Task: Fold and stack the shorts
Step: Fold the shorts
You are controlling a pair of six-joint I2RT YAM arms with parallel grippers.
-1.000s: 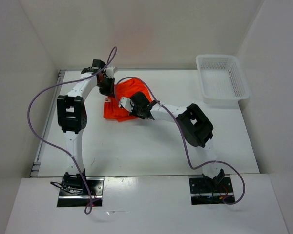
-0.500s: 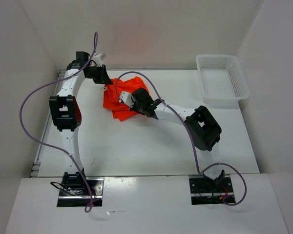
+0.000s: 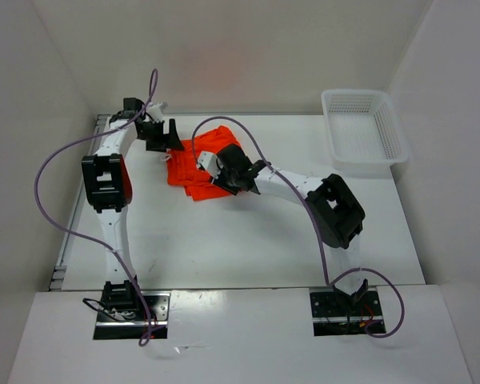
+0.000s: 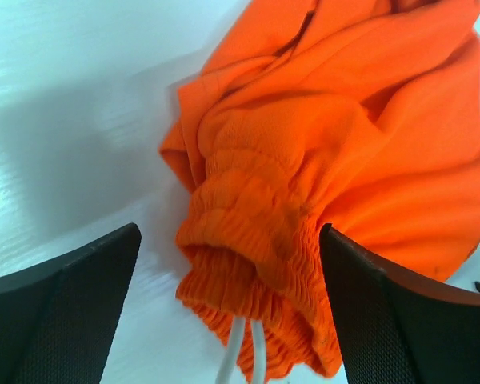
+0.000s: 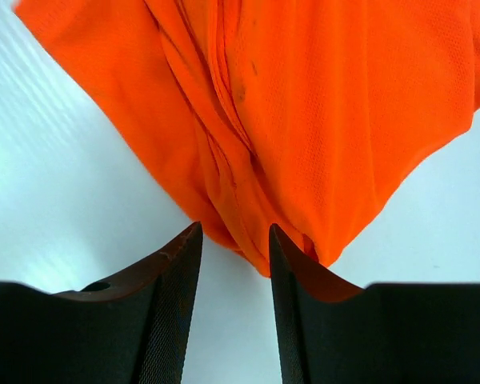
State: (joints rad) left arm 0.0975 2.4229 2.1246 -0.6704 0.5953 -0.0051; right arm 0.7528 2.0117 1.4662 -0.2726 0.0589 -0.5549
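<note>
White table [image 3: 224,240] fills my overhead view, with the shorts [image 3: 194,168] bunched in a heap just left of its centre, toward the back, between my two arms. My left gripper [image 4: 230,264] has its jaws spread wide either side of the gathered waistband, not pinching it. My right gripper [image 5: 235,240] holds its jaws narrowly apart, a corner of cloth at their mouth. A white basket [image 3: 364,132] sits far right
</note>
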